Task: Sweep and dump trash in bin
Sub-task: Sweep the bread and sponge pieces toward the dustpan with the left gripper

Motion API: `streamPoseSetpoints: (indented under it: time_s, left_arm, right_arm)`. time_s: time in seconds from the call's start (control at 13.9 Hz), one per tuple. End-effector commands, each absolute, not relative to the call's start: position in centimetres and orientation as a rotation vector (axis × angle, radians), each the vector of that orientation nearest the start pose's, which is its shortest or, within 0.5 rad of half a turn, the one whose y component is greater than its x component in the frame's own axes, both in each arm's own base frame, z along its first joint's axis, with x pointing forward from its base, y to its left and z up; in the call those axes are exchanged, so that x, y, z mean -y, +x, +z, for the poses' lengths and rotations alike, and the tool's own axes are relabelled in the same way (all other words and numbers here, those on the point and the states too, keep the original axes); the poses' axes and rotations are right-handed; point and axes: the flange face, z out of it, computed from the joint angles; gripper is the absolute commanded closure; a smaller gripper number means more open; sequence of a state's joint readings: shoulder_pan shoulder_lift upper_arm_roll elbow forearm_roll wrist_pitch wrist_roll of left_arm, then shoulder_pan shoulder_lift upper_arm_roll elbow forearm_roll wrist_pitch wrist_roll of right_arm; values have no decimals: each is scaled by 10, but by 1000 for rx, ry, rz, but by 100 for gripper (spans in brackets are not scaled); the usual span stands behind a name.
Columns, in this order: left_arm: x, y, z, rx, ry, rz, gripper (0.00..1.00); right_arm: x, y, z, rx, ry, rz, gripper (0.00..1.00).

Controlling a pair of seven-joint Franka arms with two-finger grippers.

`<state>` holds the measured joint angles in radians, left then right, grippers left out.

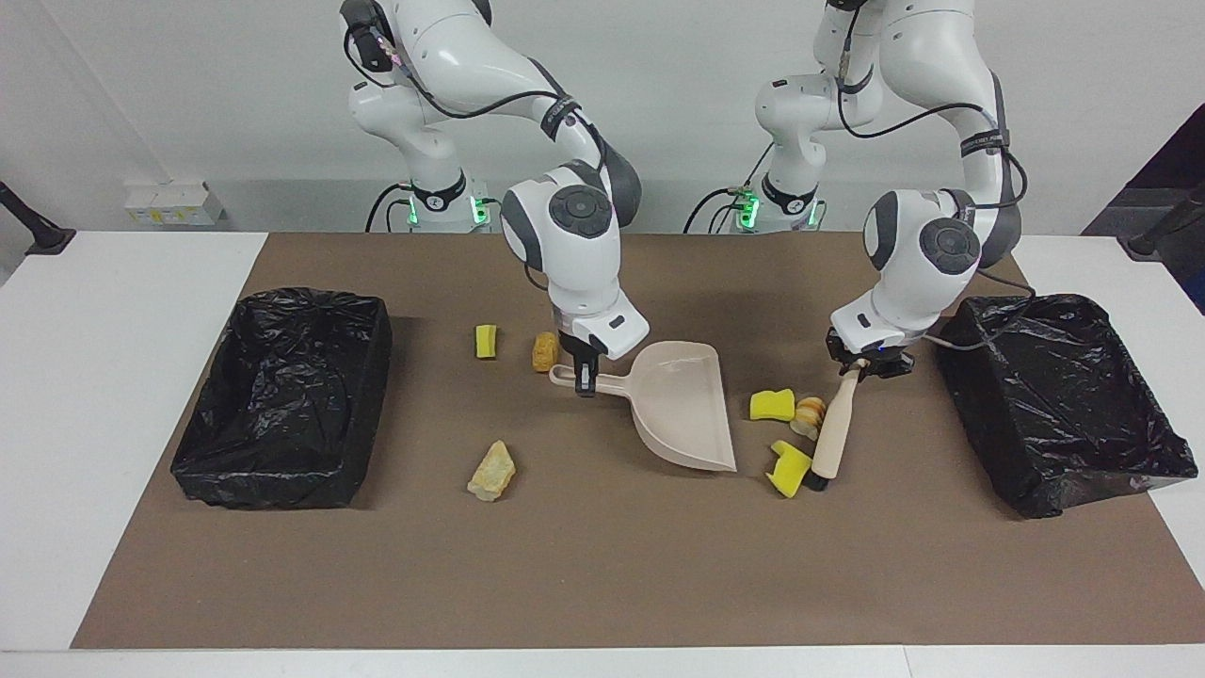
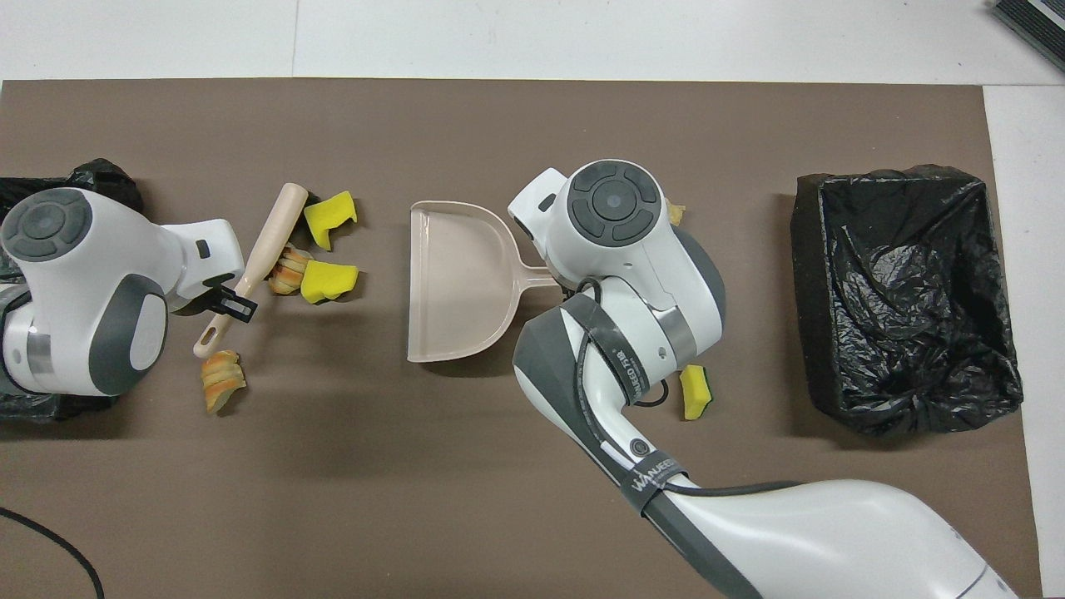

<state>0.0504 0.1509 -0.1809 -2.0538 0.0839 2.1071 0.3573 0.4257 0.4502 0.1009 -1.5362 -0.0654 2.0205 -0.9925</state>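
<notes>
The left pincer point(image 1: 864, 365) grips the brush point(image 1: 832, 431) against trash point(image 1: 774, 405) beside the dustpan point(image 1: 685, 407), held by the right pincer point(image 1: 584, 375). Only the overhead view shows one bread lump point(image 2: 221, 378) by the brush handle.

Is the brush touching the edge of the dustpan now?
Apart. The overhead view shows bare mat and two yellow sponge chunks between the brush and the dustpan.

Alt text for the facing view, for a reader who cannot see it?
The left claw holds a hand brush against two yellow sponge chunks and a bread lump, beside a beige dustpan whose handle the right claw grips. A black-lined bin sits at each end of the table.
</notes>
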Motion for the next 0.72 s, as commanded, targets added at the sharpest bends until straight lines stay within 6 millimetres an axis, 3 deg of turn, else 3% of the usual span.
streamPoseSetpoints:
  time_s: [0.0, 0.14, 0.36, 0.5, 0.65]
  left_arm:
    - [55, 560, 374, -795, -3015, 132, 100]
    - [27, 554, 367, -726, -3031, 108, 100]
    - [26, 549, 342, -648, -3050, 65, 100]
    - [38, 544, 338, -609, -3057, 68, 100]
    - [74, 535, 336, -574, -3060, 77, 100]
  right_arm:
    - [-326, 594, 402, 2231, -2241, -33, 100]
    - [-315, 597, 397, 2270, -2262, -3, 100]
    - [-314, 601, 385, 2289, -2260, 7, 100]
    - [-315, 605, 380, 2292, -2262, -27, 100]
    - [-317, 606, 375, 2301, -2252, -37, 100]
